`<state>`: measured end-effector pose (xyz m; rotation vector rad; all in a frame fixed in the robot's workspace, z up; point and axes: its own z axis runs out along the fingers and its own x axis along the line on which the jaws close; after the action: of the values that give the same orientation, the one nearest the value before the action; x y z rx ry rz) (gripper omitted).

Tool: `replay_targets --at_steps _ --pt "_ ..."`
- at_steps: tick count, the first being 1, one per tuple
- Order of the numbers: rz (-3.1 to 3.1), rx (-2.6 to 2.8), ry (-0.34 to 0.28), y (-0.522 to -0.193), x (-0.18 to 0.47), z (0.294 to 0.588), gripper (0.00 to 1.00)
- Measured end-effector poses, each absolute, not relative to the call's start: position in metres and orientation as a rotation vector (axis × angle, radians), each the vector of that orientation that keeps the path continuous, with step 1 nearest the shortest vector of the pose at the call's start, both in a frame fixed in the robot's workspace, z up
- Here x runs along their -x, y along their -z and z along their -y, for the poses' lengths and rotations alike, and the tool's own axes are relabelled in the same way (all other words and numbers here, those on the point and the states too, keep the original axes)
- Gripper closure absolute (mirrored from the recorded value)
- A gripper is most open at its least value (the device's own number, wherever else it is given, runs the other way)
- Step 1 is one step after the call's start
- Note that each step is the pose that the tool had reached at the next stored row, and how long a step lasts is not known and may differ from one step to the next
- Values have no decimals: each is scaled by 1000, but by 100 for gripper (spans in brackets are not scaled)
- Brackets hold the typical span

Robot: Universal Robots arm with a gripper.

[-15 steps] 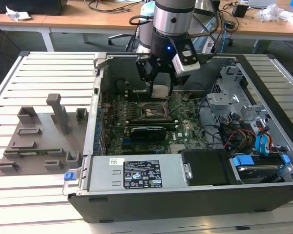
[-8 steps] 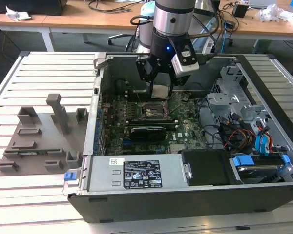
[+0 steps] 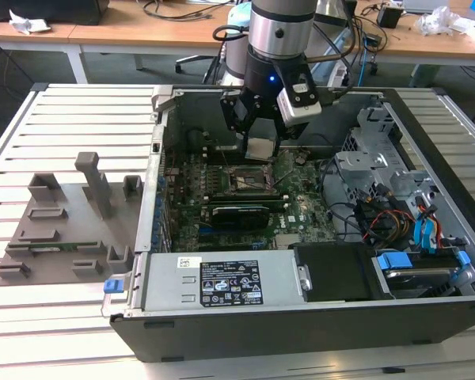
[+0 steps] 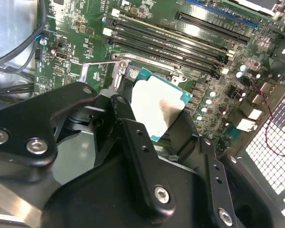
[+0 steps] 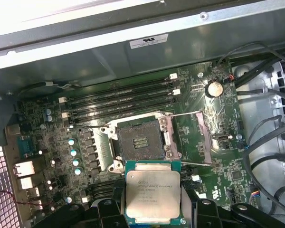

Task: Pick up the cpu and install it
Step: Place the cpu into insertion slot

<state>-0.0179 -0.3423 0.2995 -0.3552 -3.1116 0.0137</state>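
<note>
My gripper (image 3: 261, 142) is shut on the cpu (image 3: 261, 148), a small flat square chip with a silvery top, held by two opposite edges. It hangs inside the open computer case, a little above the motherboard (image 3: 301, 207). Just beside and below it is the open dark socket (image 3: 249, 180). In the first wrist view the cpu (image 5: 153, 192) sits between the black fingers (image 5: 190, 202), short of the bare socket (image 5: 140, 144), whose metal frame is swung open. In the second wrist view the cpu (image 4: 156, 107) shows a brownish smear on its pale face.
A long black card (image 3: 239, 214) stands in the board close to the socket. The labelled power supply box (image 3: 222, 285) lies at the case's front. Drive cage and cables (image 3: 388, 198) fill the exterior view's right. A grey fixture (image 3: 63, 222) sits on the slatted table. Memory slots (image 5: 123, 99) lie beyond the socket.
</note>
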Motion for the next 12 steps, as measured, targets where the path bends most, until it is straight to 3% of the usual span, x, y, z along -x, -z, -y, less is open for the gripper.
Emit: replay_targets --at_steps 12 --pt "3085 535 -13 -299 18 342 45"
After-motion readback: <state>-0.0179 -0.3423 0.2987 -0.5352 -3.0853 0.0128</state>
